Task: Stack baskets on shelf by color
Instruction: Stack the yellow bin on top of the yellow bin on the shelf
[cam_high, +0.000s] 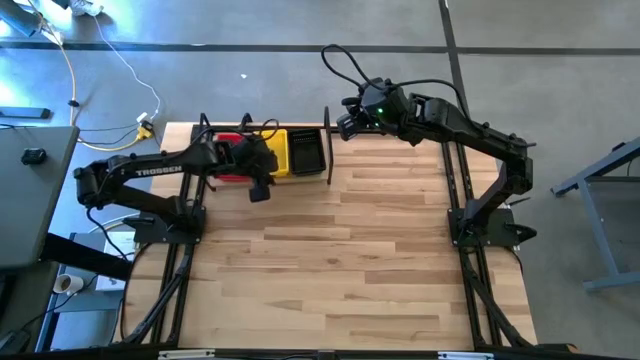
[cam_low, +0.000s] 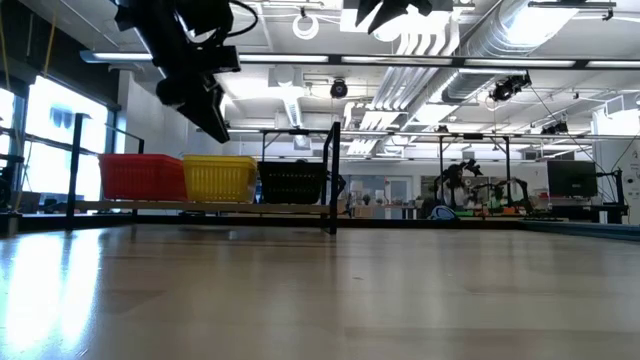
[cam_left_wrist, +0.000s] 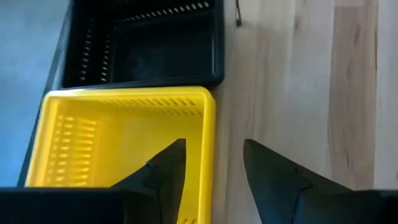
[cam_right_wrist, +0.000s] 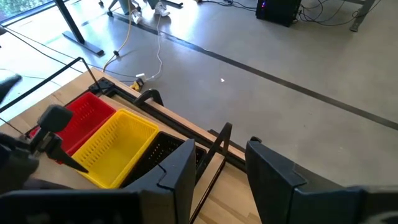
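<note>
Red basket (cam_low: 141, 177), yellow basket (cam_low: 219, 178), black basket (cam_low: 292, 182) sit in a row on shelf (cam_low: 200, 207). Left gripper (cam_left_wrist: 211, 168) above yellow basket, jaws apart, empty. Right gripper (cam_right_wrist: 221, 165) past shelf end, jaws apart.

Left gripper (cam_left_wrist: 211, 163), right gripper (cam_right_wrist: 221, 165): jaws apart.

We count three basket stacks side by side on one shelf (cam_low: 200, 207): one red basket (cam_low: 141, 177), one yellow basket (cam_low: 219, 178) and one black basket (cam_low: 293, 182), though we cannot tell how many are nested in each. We also count two arms over the bench (cam_high: 340, 250), each carrying one tool, the left tool (cam_left_wrist: 211, 165) and the right tool (cam_right_wrist: 219, 163).
</note>
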